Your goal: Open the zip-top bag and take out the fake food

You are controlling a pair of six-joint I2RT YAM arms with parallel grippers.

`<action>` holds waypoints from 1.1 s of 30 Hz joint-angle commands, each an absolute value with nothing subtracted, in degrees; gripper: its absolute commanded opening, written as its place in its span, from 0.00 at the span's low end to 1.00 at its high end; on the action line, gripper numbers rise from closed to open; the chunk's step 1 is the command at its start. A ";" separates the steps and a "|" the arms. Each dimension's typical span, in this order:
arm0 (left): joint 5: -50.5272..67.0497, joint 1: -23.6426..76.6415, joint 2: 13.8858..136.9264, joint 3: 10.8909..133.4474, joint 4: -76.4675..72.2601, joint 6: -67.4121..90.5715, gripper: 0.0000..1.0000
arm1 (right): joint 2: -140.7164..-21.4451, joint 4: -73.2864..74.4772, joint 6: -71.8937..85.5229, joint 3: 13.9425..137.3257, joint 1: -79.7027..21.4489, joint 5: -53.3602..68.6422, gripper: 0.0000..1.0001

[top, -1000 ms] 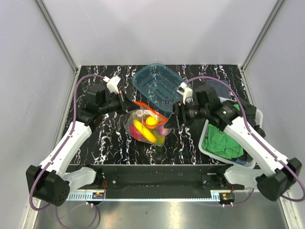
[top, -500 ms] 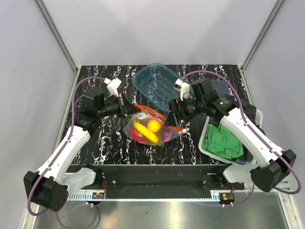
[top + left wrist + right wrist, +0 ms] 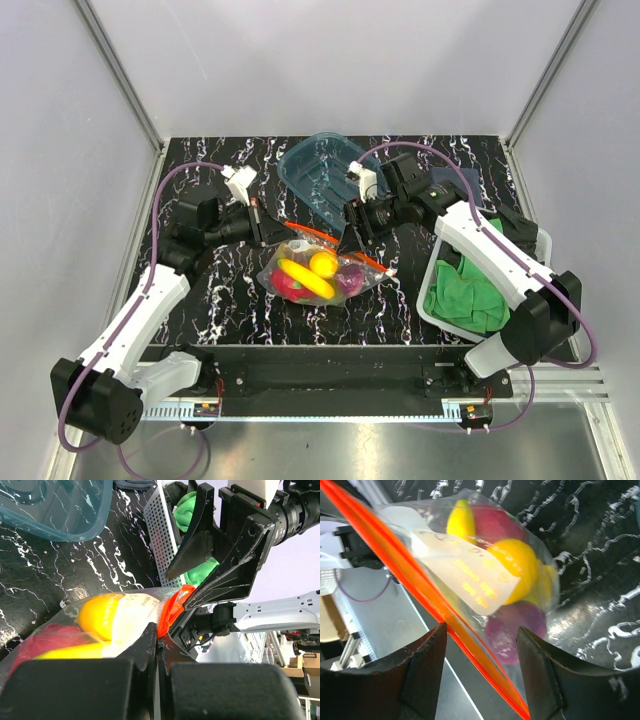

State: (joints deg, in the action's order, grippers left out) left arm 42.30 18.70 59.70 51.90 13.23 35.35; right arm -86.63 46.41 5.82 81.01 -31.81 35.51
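Marbled black table (image 3: pixel 230 300) first: it carries a white basket (image 3: pixel 428 300) of green cloth (image 3: pixel 468 295) on the right and a teal tray (image 3: pixel 315 170) at the back. Over its middle the zip-top bag (image 3: pixel 345 280) hangs from the left gripper between the 2 arms. All the fake food (image 3: pixel 302 276) is inside the plastic: a yellow banana, a yellow round piece, red and purplish fruit. The orange zip strip (image 3: pixel 320 236) runs along the bag's far edge; I cannot tell whether the seal is parted anywhere.

The left gripper (image 3: pixel 262 222) is pinched tight on the strip's left end. The right gripper (image 3: pixel 352 240) has its jaws apart, astride the strip further along, clamping nothing that I can see.

My worry is that it closes on both lips together, or only on slack film. A pull would then drag the whole bag, or yank it out of the left pinch, rather than split the seal.
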 commanded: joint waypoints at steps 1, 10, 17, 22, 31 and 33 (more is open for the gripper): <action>45.79 18.90 57.48 51.77 8.00 34.98 0.00 | -86.92 42.54 5.98 82.36 -31.46 41.83 0.65; 46.93 18.90 57.48 51.50 8.00 35.07 0.00 | -84.99 41.49 6.68 81.04 -31.29 39.73 0.64; 47.46 18.98 57.30 51.24 7.91 35.16 0.00 | -84.99 41.13 6.94 81.04 -30.59 40.43 0.40; 47.46 19.07 57.13 51.06 7.74 35.42 0.00 | -85.34 38.95 8.08 78.14 -30.59 46.04 0.47; 44.83 19.07 58.62 53.78 10.61 37.53 0.17 | -84.99 37.00 12.73 76.28 -30.67 48.52 0.03; 42.02 19.07 58.27 55.28 12.64 38.14 0.38 | -84.03 35.70 15.10 77.60 -30.76 48.08 0.00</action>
State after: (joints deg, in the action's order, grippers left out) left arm 44.53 18.81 59.20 51.11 12.58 36.91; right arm -86.65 39.64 10.50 75.29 -30.74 46.33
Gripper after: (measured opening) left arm 0.239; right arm 0.033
